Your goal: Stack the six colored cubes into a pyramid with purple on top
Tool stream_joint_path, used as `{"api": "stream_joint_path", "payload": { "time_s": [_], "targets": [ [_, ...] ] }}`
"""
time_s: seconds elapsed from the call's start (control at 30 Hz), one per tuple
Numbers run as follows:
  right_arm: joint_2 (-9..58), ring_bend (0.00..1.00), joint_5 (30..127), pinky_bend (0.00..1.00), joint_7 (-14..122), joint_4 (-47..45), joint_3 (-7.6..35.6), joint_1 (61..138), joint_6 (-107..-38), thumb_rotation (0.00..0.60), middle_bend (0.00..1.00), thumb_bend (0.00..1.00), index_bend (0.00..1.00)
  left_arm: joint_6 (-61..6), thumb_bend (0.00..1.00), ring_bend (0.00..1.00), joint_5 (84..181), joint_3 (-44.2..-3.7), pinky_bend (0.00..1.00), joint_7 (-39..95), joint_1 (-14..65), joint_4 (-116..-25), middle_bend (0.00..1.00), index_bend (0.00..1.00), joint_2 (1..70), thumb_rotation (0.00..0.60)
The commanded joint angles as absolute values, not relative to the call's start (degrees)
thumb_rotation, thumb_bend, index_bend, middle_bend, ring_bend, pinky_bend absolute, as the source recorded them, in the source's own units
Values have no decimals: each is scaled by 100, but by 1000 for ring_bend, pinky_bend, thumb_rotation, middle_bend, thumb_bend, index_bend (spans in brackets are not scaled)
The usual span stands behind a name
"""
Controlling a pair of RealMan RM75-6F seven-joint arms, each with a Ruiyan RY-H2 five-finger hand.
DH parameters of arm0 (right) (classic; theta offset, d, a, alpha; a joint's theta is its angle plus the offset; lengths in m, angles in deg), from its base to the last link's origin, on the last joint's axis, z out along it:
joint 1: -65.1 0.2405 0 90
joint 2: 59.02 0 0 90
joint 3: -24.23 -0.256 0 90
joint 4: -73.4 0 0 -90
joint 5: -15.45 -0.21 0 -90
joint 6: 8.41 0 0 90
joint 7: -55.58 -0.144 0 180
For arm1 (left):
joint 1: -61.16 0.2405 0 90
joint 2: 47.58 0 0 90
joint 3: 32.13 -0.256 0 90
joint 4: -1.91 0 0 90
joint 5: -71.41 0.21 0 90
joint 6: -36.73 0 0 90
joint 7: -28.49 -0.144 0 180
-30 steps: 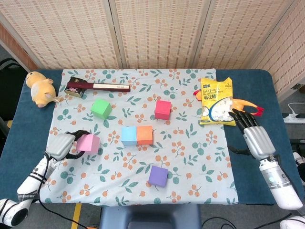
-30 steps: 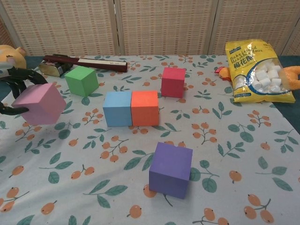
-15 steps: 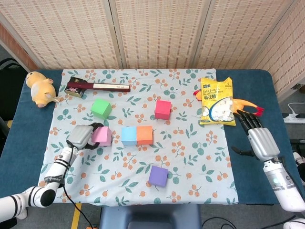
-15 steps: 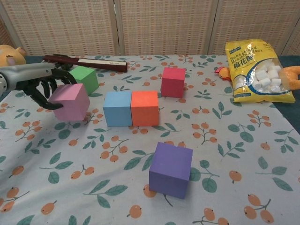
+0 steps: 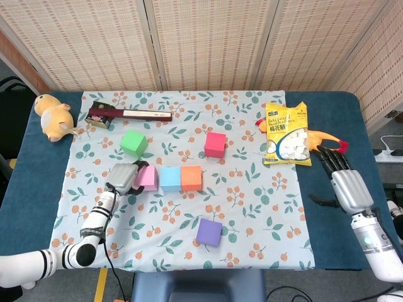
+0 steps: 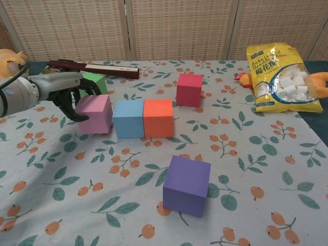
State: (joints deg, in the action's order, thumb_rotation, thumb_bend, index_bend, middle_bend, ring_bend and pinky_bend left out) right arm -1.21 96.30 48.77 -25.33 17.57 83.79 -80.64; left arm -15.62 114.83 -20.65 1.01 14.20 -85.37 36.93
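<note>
Chest view: the pink cube (image 6: 95, 113) is gripped by the left hand (image 6: 66, 91), fingers curled round it, just left of the blue cube (image 6: 128, 118). Base-row building is judged under way; release is called for next.

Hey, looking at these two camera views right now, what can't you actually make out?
- Green cube, chest view: mostly hidden behind the left hand.
- Pink cube, head view: its left side is covered by that hand.
- Right hand: outside the chest view's frame.
- Snack bag lettering: too small to read.
</note>
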Motion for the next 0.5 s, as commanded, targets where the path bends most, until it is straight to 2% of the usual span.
{"api": "stream_joint_path", "payload": {
  "time_s": [0.03, 0.5],
  "targets": [
    [-137, 0, 9626, 4, 4869, -2540, 1758, 8358, -8075, 600, 2, 0, 0, -1647, 343, 421, 11446, -2077, 443, 50, 1390, -8552, 408, 372, 3749, 600],
    [-147, 0, 9625, 4, 4779, -2455, 1744, 8301, -8063, 600, 3, 0, 0, -1746, 342, 420, 11292, -2159, 438, -52, 1301, -8309, 404, 356, 3962, 600]
  ]
}}
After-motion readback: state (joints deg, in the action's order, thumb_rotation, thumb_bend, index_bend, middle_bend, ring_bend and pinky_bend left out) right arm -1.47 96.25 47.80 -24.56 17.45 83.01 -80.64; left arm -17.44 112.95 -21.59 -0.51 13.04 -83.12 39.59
